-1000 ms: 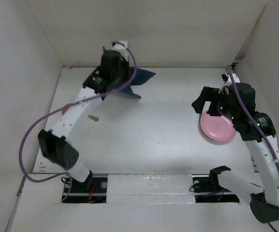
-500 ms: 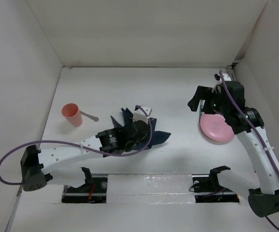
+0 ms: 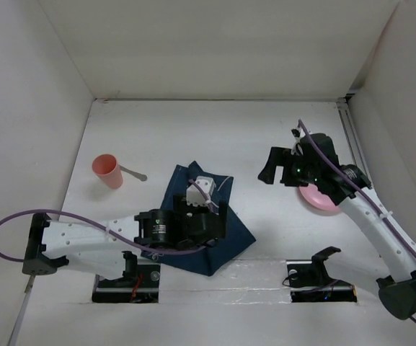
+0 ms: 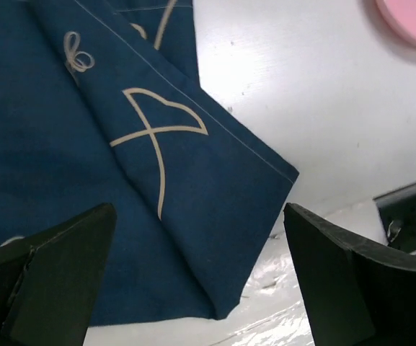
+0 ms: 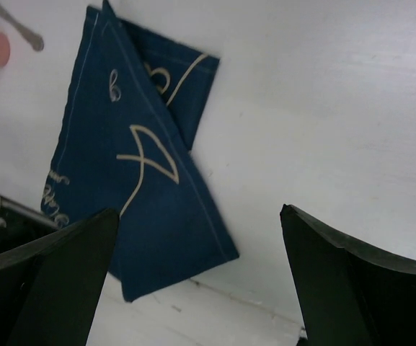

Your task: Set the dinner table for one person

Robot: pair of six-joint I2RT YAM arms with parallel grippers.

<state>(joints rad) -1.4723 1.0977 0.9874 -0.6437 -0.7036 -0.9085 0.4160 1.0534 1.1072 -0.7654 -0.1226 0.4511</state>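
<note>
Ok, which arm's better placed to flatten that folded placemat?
Left. The left gripper hangs right over the placemat, jaws open; the right gripper is off to the side by the plate.

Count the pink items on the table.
2. A cup stands at the far left. A plate lies on the right, partly under the right arm. More could be hidden beneath the arms.

Carried navy placemat (image 3: 238,236) from far side to near counter (image 3: 265,137) edge, released from left hand (image 4: 200,281); swung right hand (image 5: 200,277) leftward.
</note>
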